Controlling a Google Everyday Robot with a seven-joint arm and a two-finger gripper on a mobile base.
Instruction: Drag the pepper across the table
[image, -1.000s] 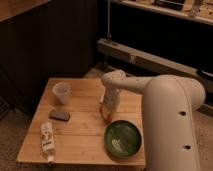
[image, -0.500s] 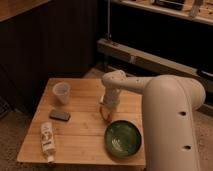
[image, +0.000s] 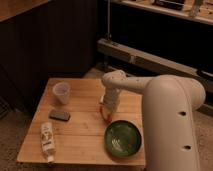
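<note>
Tool is down at the table, just up-left of the green bowl. Pepper sits right at the tool tip, between tool and bowl rim; only a red-orange sliver shows, long axis running roughly toward the bowl. Tool is shut; can't tell if it grips the pepper. Bowl blocks the right-front path. Open room lies left of the bowl, toward the dark flat object, cup and bottle.
</note>
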